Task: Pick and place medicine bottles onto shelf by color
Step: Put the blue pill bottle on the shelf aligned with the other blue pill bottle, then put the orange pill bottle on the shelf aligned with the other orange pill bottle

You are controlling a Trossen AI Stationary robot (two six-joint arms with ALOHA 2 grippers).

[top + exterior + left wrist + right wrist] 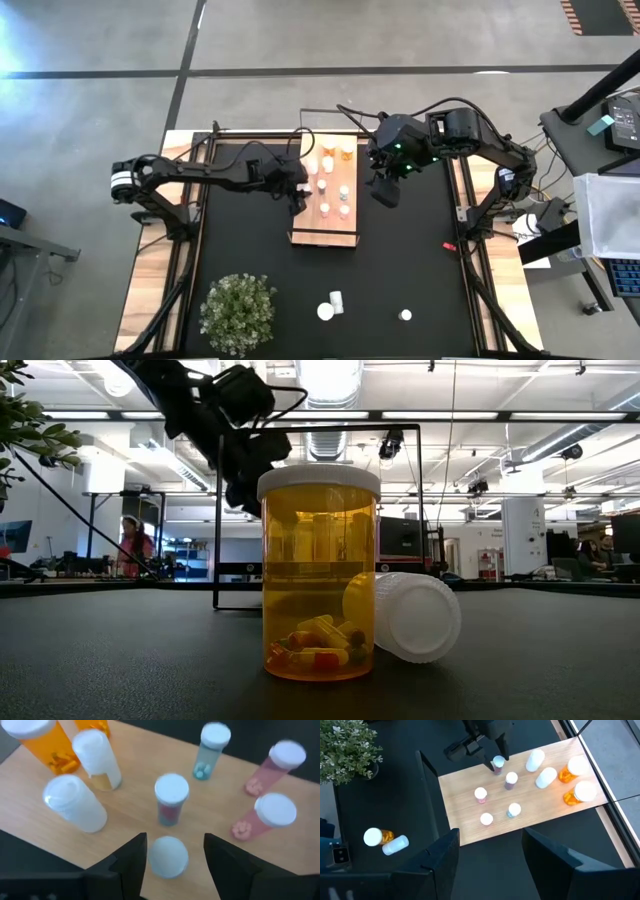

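Note:
The light-wood shelf (325, 232) lies on the black mat. Several white-capped bottles stand on it: two orange (47, 745), two white (75, 802), a pale bluish one (210, 750), two red-pink (267, 815) and a small one with dark red contents (171, 800). My left gripper (175, 845) is open at the shelf's left edge. Its fingers stand on either side of another small bottle with dark red contents that stands on the shelf, with a gap showing beside the cap. My right gripper (385, 192) is open and empty above the mat, right of the shelf.
Near the front edge an orange bottle (320, 575) stands upright with a white bottle (405, 615) lying against it, and a small white one (405, 315) stands to their right. A potted plant (238, 312) stands at front left. A small red object (449, 246) lies on the mat at the right.

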